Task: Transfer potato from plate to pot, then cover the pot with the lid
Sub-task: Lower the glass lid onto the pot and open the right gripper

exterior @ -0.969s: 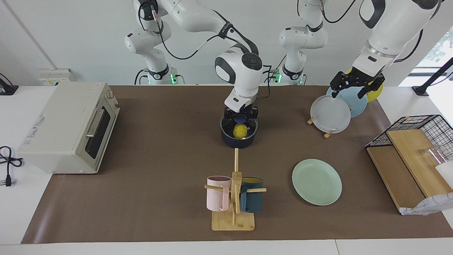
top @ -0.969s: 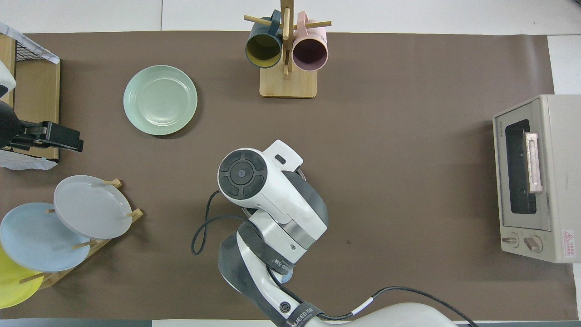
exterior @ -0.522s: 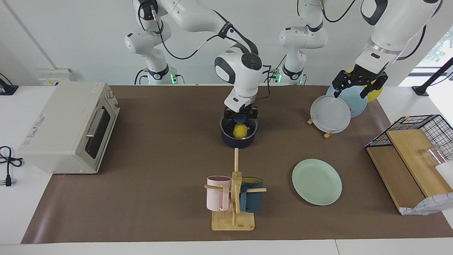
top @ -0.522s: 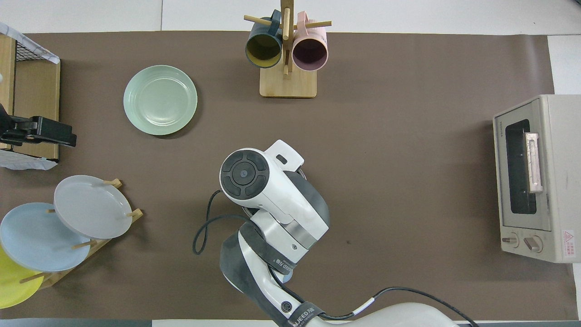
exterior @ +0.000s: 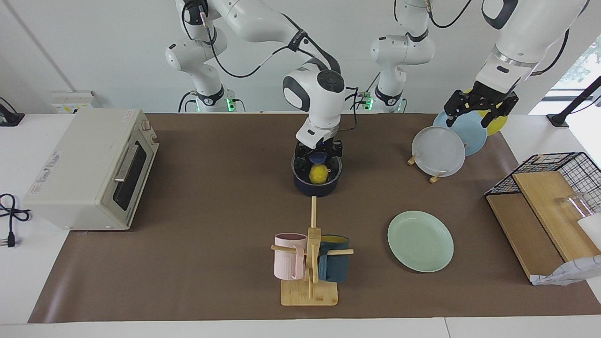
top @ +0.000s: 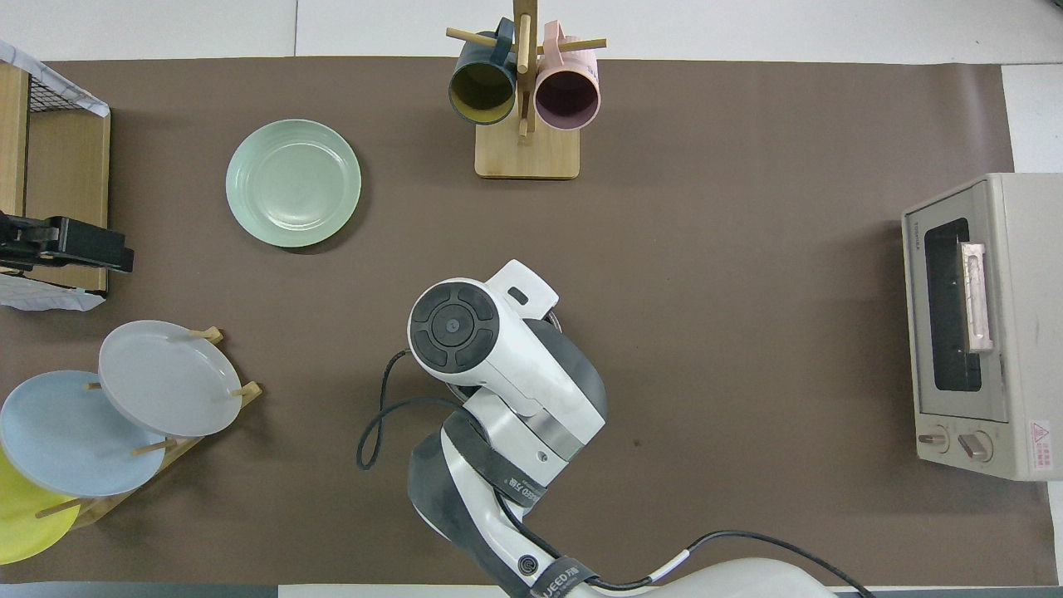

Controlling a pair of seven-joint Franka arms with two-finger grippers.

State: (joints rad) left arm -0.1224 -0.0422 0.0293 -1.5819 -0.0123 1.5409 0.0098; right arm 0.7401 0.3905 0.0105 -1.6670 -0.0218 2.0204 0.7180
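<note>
Glass lid (exterior: 317, 165) covers pot (exterior: 317, 185); fragile, best held by its knob, where right gripper (exterior: 319, 155) parts; left gripper (exterior: 476, 109) hangs open.

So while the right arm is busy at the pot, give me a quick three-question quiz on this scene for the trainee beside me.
1. True or false: the potato lies on the mint-green plate.
2. Pick one. The left gripper, up in the air at the left arm's end of the table, is: A open and empty; B shut on a mug; C shut on a white plate.
3. Fill the gap: the right gripper is at the knob of the ___ that sits on the pot.

Key: 1 false, it is in the pot. 2 A. 3 lid.
</note>
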